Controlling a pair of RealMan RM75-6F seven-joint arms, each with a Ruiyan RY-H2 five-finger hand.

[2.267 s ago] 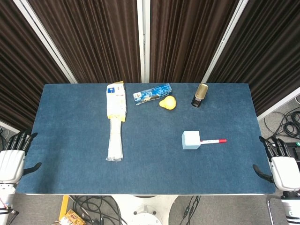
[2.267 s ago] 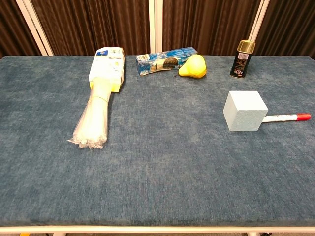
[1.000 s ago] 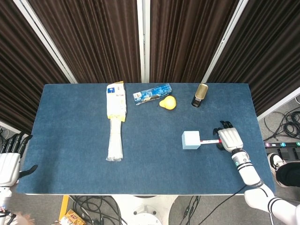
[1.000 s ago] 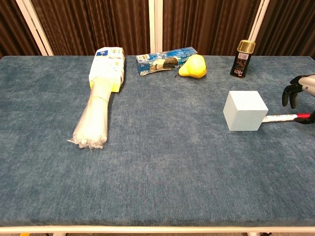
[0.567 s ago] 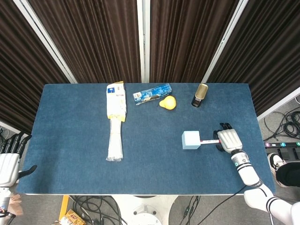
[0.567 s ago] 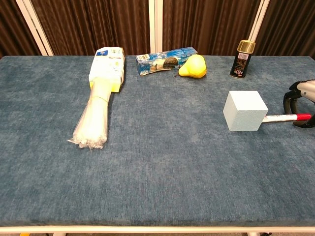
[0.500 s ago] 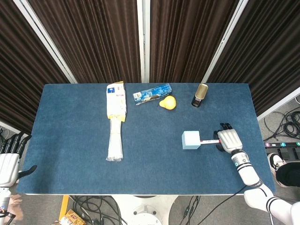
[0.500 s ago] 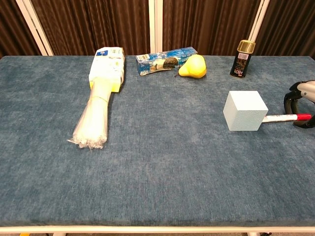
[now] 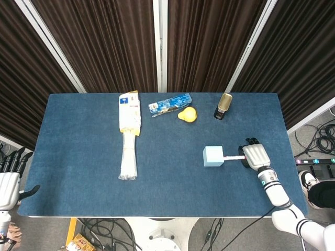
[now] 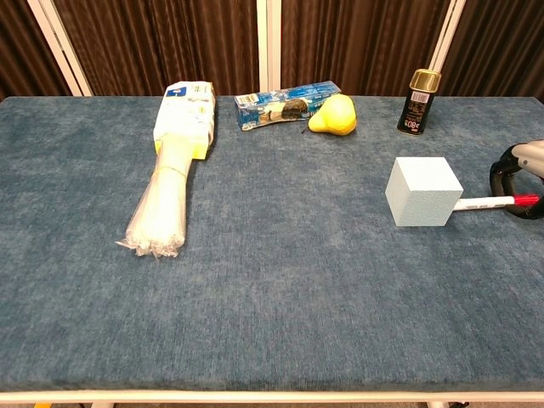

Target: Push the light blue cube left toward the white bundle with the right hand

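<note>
The light blue cube (image 9: 213, 156) (image 10: 422, 191) stands right of the table's middle. A red-capped white marker (image 9: 233, 156) (image 10: 484, 203) lies against its right side. My right hand (image 9: 255, 156) (image 10: 520, 180) is palm down at the marker's red end, a short gap to the right of the cube, its dark fingers gripping the cap. The white bundle (image 9: 129, 151) (image 10: 166, 200), with a yellow and white label at its far end, lies lengthwise far to the left. Off the table's left front corner, my left hand (image 9: 8, 183) is open.
Along the far edge of the blue cloth-covered table (image 9: 78, 157) are a blue packet (image 9: 168, 104) (image 10: 285, 102), a yellow pear (image 9: 187, 114) (image 10: 333, 116) and a black can with a gold lid (image 9: 224, 106) (image 10: 418, 102). Dark curtains hang behind.
My right hand came in from beyond the table's right edge to grip the marker's red end. The cube has stayed put. The left hand shifted slightly.
</note>
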